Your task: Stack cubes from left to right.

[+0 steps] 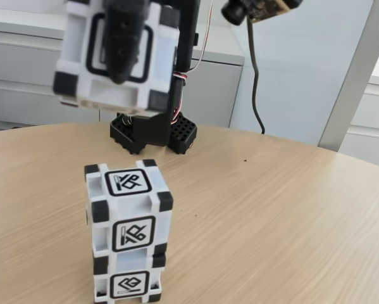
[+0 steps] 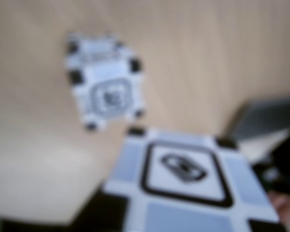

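The fingers (image 1: 121,60) are clamped on one cube (image 1: 116,54), at 12 o'clock above two stacked cubes (image 1: 129,231) — three in all — on the surface (image 1: 271,221).

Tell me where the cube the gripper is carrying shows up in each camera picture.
Fixed view: the held cube is at the top left, in the air, gripped by the gripper.
Wrist view: the held cube is at the lower right, close and blurred.
Shared landmark: the stack of two cubes, bottom left in the fixed view, upper left in the wrist view.
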{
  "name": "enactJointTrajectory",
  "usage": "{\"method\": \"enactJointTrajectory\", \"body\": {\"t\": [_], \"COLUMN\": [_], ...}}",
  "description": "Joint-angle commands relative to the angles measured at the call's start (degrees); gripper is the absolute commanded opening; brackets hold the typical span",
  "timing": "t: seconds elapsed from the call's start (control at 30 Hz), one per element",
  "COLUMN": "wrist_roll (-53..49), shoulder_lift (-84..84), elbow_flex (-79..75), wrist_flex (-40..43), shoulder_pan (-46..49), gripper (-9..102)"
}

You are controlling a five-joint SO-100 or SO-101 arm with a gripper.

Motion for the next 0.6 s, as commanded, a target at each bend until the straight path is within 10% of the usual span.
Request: {"method": "enactJointTrajectory", "body": {"t": [0.0, 0.57], "wrist_roll": [-0.2, -0.7], "shoulder_lift": [-1.0, -10.5], "elbow_flex": [-2.2, -2.7], "wrist_flex": [-0.6, 0.3], "shoulder_pan": [0.4, -0.4], "gripper": [15, 14]}}
